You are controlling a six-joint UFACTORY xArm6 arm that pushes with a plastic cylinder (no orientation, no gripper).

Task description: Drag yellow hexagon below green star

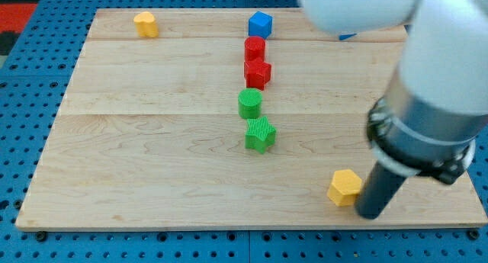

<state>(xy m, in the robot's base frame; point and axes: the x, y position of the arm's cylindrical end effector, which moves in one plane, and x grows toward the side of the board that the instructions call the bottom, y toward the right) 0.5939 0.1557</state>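
The yellow hexagon lies near the board's bottom right. My tip stands just right of it and slightly lower, close to or touching its right side. The green star sits near the board's middle, up and to the left of the hexagon. The arm's white and grey body covers the view's upper right.
A green cylinder sits just above the star, then a red star, a red cylinder and a blue block in a column toward the top. Another yellow block is at top left. The board's bottom edge runs close below the hexagon.
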